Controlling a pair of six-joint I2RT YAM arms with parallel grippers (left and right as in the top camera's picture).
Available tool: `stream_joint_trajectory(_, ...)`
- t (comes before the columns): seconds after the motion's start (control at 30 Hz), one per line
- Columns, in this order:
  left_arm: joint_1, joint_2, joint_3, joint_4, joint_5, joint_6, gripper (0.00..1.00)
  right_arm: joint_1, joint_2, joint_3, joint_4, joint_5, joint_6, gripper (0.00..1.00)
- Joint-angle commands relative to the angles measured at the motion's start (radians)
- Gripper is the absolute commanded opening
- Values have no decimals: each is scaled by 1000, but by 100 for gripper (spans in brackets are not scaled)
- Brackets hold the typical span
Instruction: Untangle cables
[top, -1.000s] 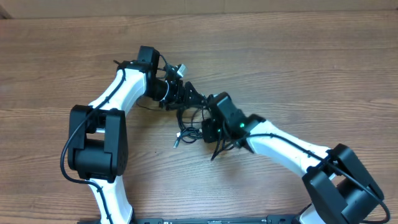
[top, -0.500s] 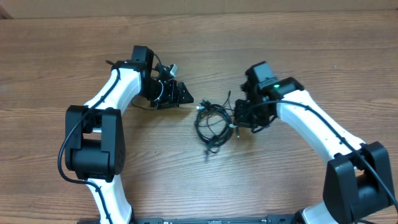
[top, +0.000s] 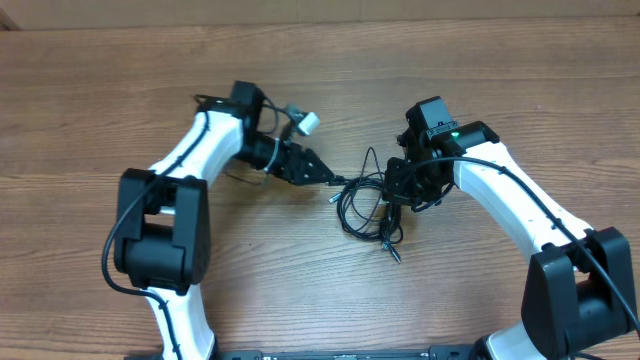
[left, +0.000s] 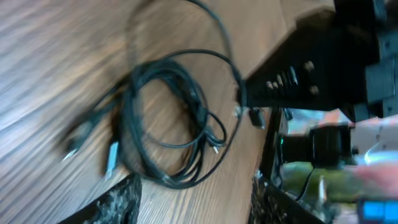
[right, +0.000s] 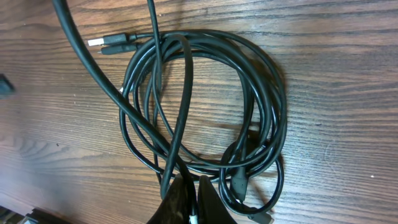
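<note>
Right wrist view: right gripper (right: 191, 186) pinches one strand of thin black coiled cables (right: 277, 118), left gripper (left: 194, 196) spread empty, so pulling may just tighten the tangle.

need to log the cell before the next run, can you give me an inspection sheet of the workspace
surface: wooden table, brown grain
job's things: cables in one tangled coil, silver plug sticking out
clutter: nothing seen
grippers: left gripper jaws open at the coil's edge; right gripper jaws shut on a strand
cables: black arm wires run along both arms
surroundings: pale strip past the table's far edge
</note>
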Motion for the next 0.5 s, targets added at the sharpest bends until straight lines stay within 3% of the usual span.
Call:
stream_joint_trajectory(0.0, -81, 5, 1, 3, 15, 141, 58, 3, -3, 21, 5, -5, 0, 4)
stream_joint_trajectory(0.13, -180, 6, 1, 42, -132, 140, 58, 3, -3, 21, 5, -5, 0, 4)
stream_joint_trajectory(0.23, -234, 6, 1, 81, -195, 127, 53, 3, -3, 21, 6, -5, 0, 4)
stream_joint_trajectory(0.33, -278, 6, 1, 136, -286, 38, 52, 3, -3, 21, 6, -5, 0, 4)
stream_joint_trajectory(0.47, -308, 7, -1, 197, -327, -72, 41, 3, -3, 21, 6, -5, 0, 4)
